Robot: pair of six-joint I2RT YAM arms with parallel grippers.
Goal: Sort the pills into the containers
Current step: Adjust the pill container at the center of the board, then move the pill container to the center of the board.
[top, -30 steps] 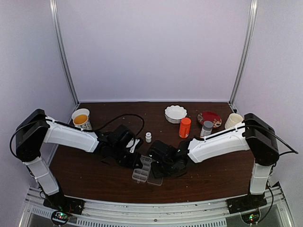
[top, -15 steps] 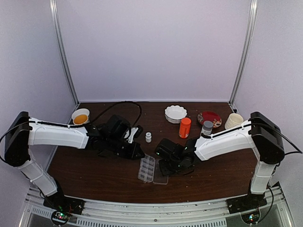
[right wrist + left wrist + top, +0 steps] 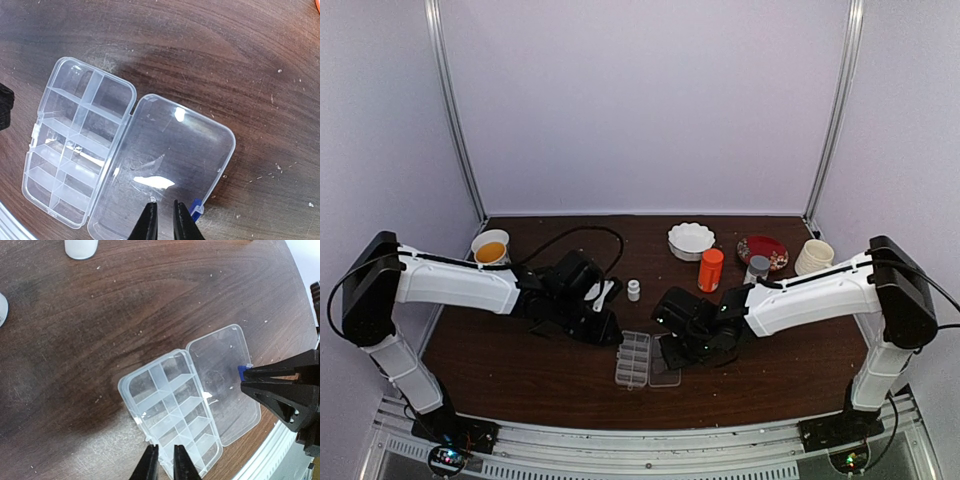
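Top external: you look down from behind the arm bases, far off, over the dark brown wooden table [image 3: 520, 370].
Left wrist: close above the flat clear plastic organiser box [image 3: 170, 410].
Right wrist: equally close, facing down.
Shared: that box, all three.

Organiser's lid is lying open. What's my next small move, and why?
Probably lower the left pincer to the left edge of the organiser box. Its lid lies flat open, the cells look empty, and the pincer, slightly parted, holds nothing. The small white bottle stands nearby, though its contents cannot be seen.
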